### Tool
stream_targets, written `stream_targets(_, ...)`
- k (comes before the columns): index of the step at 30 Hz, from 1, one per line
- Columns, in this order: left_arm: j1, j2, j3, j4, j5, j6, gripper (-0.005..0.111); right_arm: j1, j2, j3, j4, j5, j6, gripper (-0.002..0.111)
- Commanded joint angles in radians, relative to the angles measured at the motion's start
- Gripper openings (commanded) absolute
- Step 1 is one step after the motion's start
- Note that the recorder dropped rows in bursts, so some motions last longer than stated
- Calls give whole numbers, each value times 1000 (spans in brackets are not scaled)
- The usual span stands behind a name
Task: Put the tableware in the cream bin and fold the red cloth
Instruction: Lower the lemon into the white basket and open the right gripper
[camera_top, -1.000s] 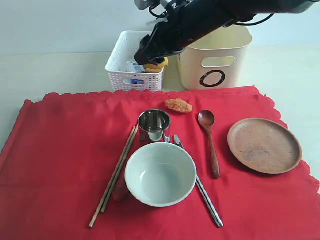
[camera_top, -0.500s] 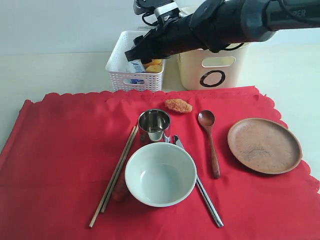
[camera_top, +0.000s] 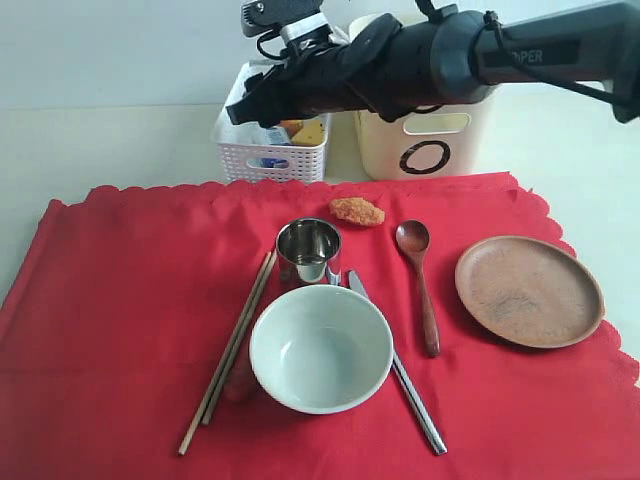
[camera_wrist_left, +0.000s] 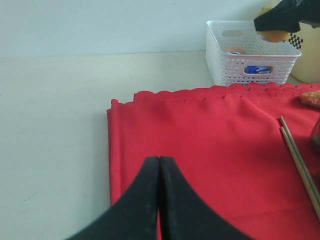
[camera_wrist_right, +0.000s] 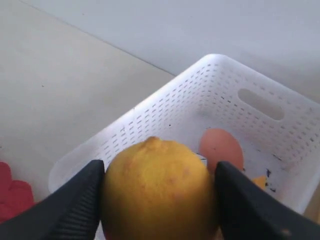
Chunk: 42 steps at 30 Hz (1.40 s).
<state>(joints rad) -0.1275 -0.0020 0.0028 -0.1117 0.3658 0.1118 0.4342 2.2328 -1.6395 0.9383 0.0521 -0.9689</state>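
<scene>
Above the white perforated lattice basket (camera_wrist_right: 167, 95), the right claw (camera_wrist_right: 160, 202) clamps a round orange-yellow fruit (camera_wrist_right: 156, 172), clearing food; dropping it seems next; left claw (camera_wrist_left: 159, 162) pressed together.

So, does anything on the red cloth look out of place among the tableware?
Yes. A crumbly orange-brown food piece lies on the red cloth, near the steel cup and the wooden spoon. It is food, not tableware. Nothing looks spilled or broken.

Exterior view looks down over the red cloth (camera_top: 130, 300); all views share the white basket (camera_top: 245, 152).
</scene>
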Motion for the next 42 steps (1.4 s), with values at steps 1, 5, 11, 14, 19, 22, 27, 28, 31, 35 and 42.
stream_targets(1,-5,2,-3,2,-10,-6,0,2,23,-19,5,-44,2,39)
stream_targets(5,-5,2,-3,2,-10,-6,0,2,40,-19,5,-104,2,51)
stream_targets(11,-5,2,-3,2,-10,-6,0,2,48,-19,5,-208,32,62)
stream_targets(14,-5,2,-3,2,-10,-6,0,2,48,-19,5,-212,83,66)
stream_targets(19,-5,2,-3,2,-10,-6,0,2,48,-19,5,-212,100,73)
stream_targets(22,-5,2,-3,2,-10,-6,0,2,48,-19,5,-212,100,74)
stream_targets(27,-5,2,-3,2,-10,-6,0,2,38,-19,5,-178,102,74)
stream_targets(28,-5,2,-3,2,-10,-6,0,2,32,-19,5,-152,100,74)
stream_targets(31,-5,2,-3,2,-10,-6,0,2,5,-19,2,-52,98,74)
stream_targets(35,-5,2,-3,2,-10,-6,0,1,-43,-19,-76,37,98,74)
stream_targets(42,-5,2,-3,2,-10,-6,0,1,-139,-19,-320,231,98,74)
